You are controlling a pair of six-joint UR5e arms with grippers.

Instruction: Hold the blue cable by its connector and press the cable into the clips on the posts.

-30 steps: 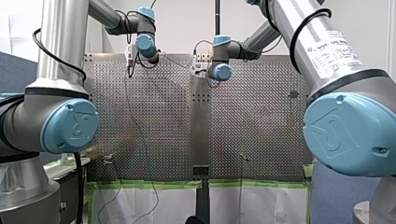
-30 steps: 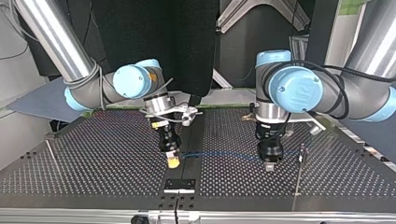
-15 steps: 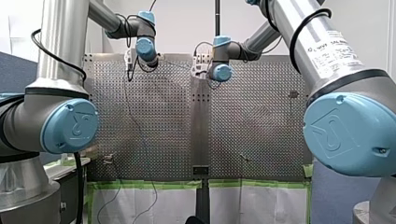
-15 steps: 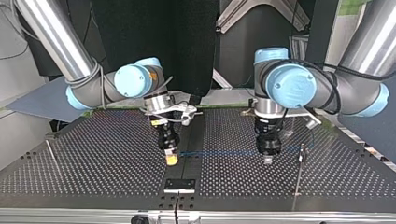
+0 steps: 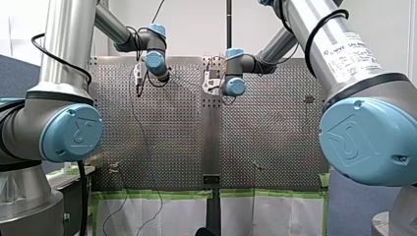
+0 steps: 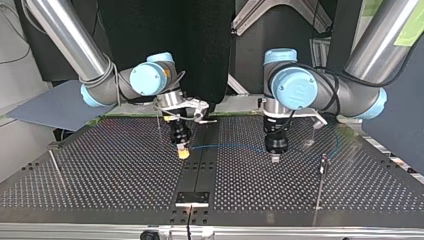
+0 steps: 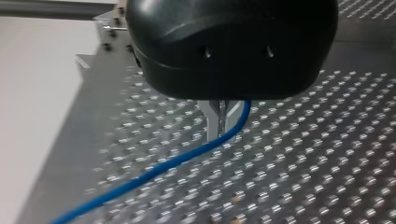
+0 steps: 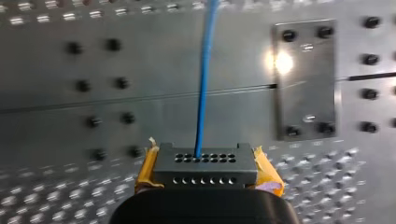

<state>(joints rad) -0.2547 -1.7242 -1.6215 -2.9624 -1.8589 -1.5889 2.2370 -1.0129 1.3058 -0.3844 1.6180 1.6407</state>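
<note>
The thin blue cable hangs just above the perforated table between my two grippers. In the top view my right gripper, with yellow pads, is shut on the cable's dark connector; the cable runs straight out ahead of it. In that same view my left gripper stands further right. Its metal fingers are shut on the cable, which curves off past them toward the table's side. A slim post with a clip stands beside my left gripper, apart from the cable.
A black plate is bolted to the table's centre strip near the top view's front edge and also shows ahead of my right gripper. A thin rod stands at the top view's left. Small posts sit on the board.
Both grippers have drawn back from the top view's camera toward the arms' side, carrying the cable. My left gripper also shifted slightly toward my right one, and the cable now bows.
</note>
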